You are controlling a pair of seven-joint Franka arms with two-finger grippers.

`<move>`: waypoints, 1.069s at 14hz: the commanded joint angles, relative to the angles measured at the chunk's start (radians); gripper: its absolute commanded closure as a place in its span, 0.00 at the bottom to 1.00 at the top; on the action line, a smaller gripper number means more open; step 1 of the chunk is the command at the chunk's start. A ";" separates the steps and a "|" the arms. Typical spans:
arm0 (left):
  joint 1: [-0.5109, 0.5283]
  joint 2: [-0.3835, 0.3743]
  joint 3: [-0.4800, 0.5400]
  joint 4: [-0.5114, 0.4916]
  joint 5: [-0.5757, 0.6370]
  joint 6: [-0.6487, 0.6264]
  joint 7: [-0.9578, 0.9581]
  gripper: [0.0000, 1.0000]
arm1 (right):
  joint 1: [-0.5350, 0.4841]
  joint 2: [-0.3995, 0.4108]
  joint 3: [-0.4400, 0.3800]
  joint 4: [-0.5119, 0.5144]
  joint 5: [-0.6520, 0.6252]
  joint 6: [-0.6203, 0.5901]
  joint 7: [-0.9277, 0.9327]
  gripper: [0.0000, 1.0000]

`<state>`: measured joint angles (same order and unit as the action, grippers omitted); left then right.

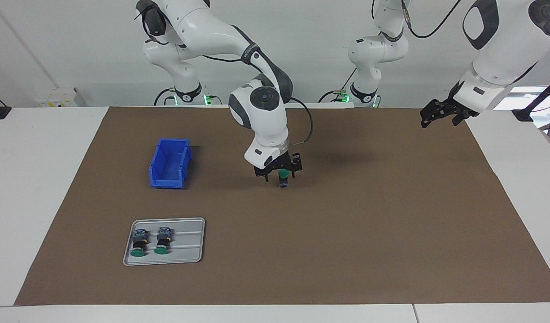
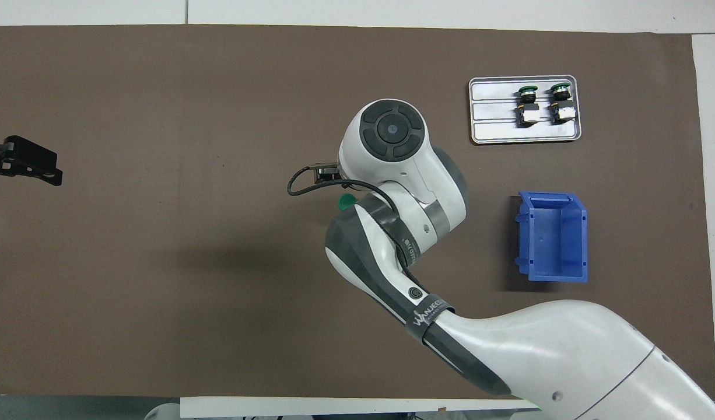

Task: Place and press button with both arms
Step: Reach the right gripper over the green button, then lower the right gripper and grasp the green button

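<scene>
We are looking at a robotics lab bench. Two white jointed arms are bolted at the edge of a white table spread with a plain brown mat, before a bare white wall. Toward the right arm's end from the right pincer sit a blue parts bin and a metal tray of push-button switches.

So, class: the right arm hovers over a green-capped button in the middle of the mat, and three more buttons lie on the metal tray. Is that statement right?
Not quite. The facing view shows only two buttons on the metal tray, not three; the overhead view agrees. The rest stands: the right gripper hovers over a green-capped button in the middle of the mat.
</scene>
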<state>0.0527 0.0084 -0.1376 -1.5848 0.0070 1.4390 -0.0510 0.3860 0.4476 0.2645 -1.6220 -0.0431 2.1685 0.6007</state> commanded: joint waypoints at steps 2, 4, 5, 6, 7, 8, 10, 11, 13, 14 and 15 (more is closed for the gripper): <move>-0.027 -0.031 0.013 -0.035 -0.007 0.027 0.005 0.00 | 0.031 0.033 -0.004 -0.010 -0.053 0.033 0.073 0.09; -0.017 -0.031 0.013 -0.035 -0.007 0.026 0.005 0.00 | 0.031 0.025 -0.004 -0.045 -0.076 0.033 0.071 0.09; -0.014 -0.031 0.015 -0.035 -0.007 0.027 0.005 0.00 | 0.031 0.023 -0.004 -0.056 -0.084 0.033 0.073 0.09; -0.014 -0.031 0.015 -0.035 -0.007 0.026 0.005 0.00 | 0.031 0.023 -0.004 -0.059 -0.084 0.031 0.074 0.09; -0.014 -0.031 0.015 -0.035 -0.007 0.026 0.005 0.00 | 0.031 0.022 -0.004 -0.062 -0.084 0.031 0.076 0.09; -0.014 -0.031 0.015 -0.035 -0.007 0.026 0.005 0.00 | 0.030 0.023 -0.002 -0.064 -0.084 0.033 0.077 0.11; -0.016 -0.031 0.015 -0.035 -0.007 0.026 0.005 0.00 | 0.031 0.023 0.002 -0.064 -0.084 0.034 0.097 0.13; -0.014 -0.031 0.015 -0.035 -0.007 0.026 0.005 0.00 | 0.030 0.023 0.005 -0.064 -0.084 0.037 0.109 0.13; -0.014 -0.031 0.015 -0.035 -0.007 0.026 0.005 0.00 | 0.030 0.023 0.007 -0.073 -0.084 0.042 0.111 0.22; -0.014 -0.031 0.015 -0.035 -0.007 0.026 0.005 0.00 | 0.030 0.023 0.009 -0.073 -0.084 0.043 0.113 0.26; -0.016 -0.031 0.013 -0.035 -0.007 0.027 0.005 0.00 | 0.030 0.023 0.009 -0.075 -0.084 0.048 0.113 0.27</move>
<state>0.0419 0.0062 -0.1317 -1.5850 0.0070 1.4406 -0.0501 0.4214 0.4803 0.2640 -1.6726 -0.1038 2.1845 0.6815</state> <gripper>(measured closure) 0.000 0.256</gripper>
